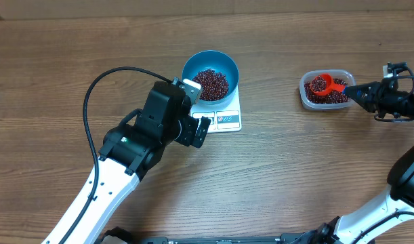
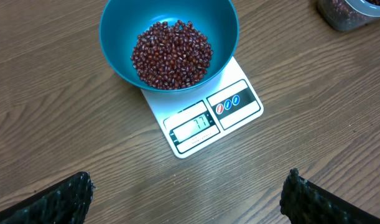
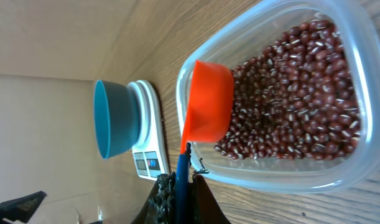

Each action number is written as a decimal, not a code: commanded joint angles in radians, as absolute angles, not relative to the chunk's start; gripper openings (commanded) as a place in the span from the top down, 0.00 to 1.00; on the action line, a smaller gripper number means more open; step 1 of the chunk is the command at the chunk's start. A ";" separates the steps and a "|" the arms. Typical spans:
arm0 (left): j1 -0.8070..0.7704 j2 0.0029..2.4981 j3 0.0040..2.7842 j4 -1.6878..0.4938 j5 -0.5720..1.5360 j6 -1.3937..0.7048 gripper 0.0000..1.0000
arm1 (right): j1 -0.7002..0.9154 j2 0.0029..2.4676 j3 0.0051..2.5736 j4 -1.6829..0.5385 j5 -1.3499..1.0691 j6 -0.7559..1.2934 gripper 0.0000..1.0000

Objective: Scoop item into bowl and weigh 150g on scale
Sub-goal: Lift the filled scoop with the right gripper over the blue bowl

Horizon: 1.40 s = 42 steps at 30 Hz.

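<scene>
Overhead, left arm [image 1: 159, 115] partly hides scale [image 1: 228, 119].

Beans [image 2: 171, 55] in blue bowl [image 2: 118, 43], on scale [image 2: 239, 102]

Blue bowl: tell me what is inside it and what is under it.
Inside: a pile of red-brown beans. Under it: the white scale, its platform mostly covered by the bowl; only the front panel shows.

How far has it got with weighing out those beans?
Done: a heap of beans sits in the blue bowl on the scale. In hand: the right gripper holds the orange scoop in the tub of beans. Remaining: more scoops, probably, until the display reads right.
</scene>
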State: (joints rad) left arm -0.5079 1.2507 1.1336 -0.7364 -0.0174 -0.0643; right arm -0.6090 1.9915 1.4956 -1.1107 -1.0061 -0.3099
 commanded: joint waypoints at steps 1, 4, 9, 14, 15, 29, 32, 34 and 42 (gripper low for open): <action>-0.504 1.255 1.126 -0.736 -0.003 -0.060 0.00 | -0.619 2.004 1.491 -1.121 -1.086 -0.348 0.96; -0.504 1.255 1.126 -0.736 -0.003 -0.060 0.00 | -0.619 2.004 1.491 -1.149 -1.124 -0.376 0.96; -0.504 1.255 1.126 -0.736 -0.003 -0.060 0.00 | -0.616 2.004 1.492 -1.175 -1.134 -0.376 0.96; -0.504 1.255 1.126 -0.736 -0.003 -0.060 0.00 | -0.614 1.999 1.493 -1.192 -1.204 -0.377 0.96; -0.504 1.255 1.126 -0.736 -0.003 -0.060 0.00 | -0.612 1.997 1.493 -1.192 -1.219 -0.377 0.96; -0.504 1.255 1.126 -0.736 -0.003 -0.060 0.00 | -0.421 1.906 1.498 -1.165 -1.245 -0.375 0.96; -0.504 1.255 1.126 -0.736 -0.003 -0.060 0.00 | -0.358 1.900 1.520 -1.164 -1.245 -0.370 0.96; -0.504 1.255 1.126 -0.736 -0.003 -0.060 0.00 | -0.317 1.900 1.538 -1.161 -1.245 -0.368 0.96; -0.504 1.255 1.126 -0.736 -0.003 -0.060 0.00 | -0.171 1.900 1.558 -1.081 -1.245 -0.363 0.96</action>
